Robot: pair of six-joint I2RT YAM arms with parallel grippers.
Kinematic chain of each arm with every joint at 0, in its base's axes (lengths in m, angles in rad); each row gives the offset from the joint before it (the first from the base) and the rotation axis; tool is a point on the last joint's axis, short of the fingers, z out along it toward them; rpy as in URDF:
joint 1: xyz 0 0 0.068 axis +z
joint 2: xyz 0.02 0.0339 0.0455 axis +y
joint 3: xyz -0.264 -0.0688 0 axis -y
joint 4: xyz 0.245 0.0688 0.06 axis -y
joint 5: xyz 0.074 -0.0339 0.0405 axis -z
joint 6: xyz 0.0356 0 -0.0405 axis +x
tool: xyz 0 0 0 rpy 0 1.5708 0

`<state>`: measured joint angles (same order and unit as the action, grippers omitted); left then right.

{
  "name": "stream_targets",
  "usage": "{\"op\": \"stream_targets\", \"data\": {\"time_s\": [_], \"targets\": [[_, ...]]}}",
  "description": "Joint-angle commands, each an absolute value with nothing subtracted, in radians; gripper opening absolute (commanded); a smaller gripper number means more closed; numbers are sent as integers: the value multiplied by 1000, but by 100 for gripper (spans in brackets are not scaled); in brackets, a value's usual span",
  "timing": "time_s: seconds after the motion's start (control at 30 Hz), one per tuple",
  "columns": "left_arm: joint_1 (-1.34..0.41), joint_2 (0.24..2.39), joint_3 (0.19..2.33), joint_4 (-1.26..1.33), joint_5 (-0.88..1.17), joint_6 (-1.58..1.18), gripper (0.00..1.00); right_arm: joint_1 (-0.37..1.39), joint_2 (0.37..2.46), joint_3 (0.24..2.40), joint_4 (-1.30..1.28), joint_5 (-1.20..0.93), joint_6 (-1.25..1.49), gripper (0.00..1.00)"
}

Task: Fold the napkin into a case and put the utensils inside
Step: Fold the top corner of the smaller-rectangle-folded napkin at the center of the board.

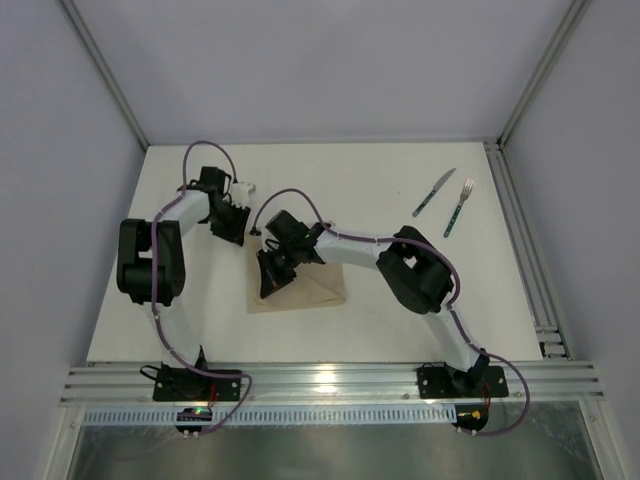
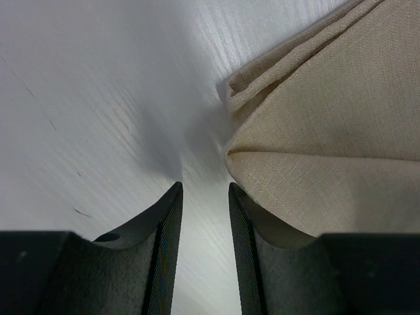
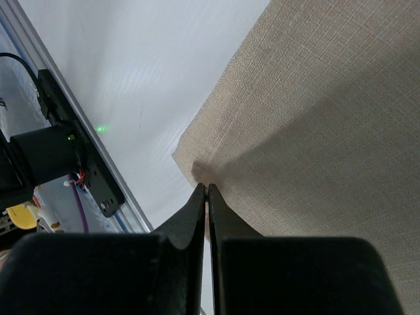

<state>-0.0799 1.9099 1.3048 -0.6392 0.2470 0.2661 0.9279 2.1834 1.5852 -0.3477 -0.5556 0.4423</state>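
Two pieces, knife (image 1: 434, 193) and fork (image 1: 459, 208), far right, right arm (image 1: 362, 246) overlying napkin (image 1: 322, 290)

You see a plain beige-tan cloth napkin (image 1: 325, 288), unpatterned; a slim knife (image 1: 434, 193) and fork (image 1: 458, 208), each with a silvery metal head and dark teal-green handle; a matte white table (image 1: 380, 170).

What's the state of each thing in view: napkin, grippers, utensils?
Napkin: folded in layers, lying flat.
Left gripper: open, empty, beside the napkin's folded corner.
Right gripper: shut, apparently pinching a napkin corner.
Knife: lying loose at the far right, outside the napkin.
Fork: lying beside the knife, not touching it, outside the napkin.
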Motion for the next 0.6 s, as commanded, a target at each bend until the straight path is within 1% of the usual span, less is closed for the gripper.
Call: {"op": "stream_targets", "data": {"time_s": [0.0,0.23,0.37,0.4,0.57], "targets": [[-78,1905,1338,-624,268,253,36,936,2200,1644,-350,-592,466,4],[-78,1907,1339,-626,262,255,36,936,2195,1651,-316,-610,476,4],[-77,1904,1347,-632,253,258,36,937,2224,1681,-318,-681,468,15],[-77,1901,1348,-637,249,258,36,942,2224,1687,-324,-690,462,20],[-77,1881,1351,-650,245,265,37,953,2174,1689,-345,-683,411,31]]}}
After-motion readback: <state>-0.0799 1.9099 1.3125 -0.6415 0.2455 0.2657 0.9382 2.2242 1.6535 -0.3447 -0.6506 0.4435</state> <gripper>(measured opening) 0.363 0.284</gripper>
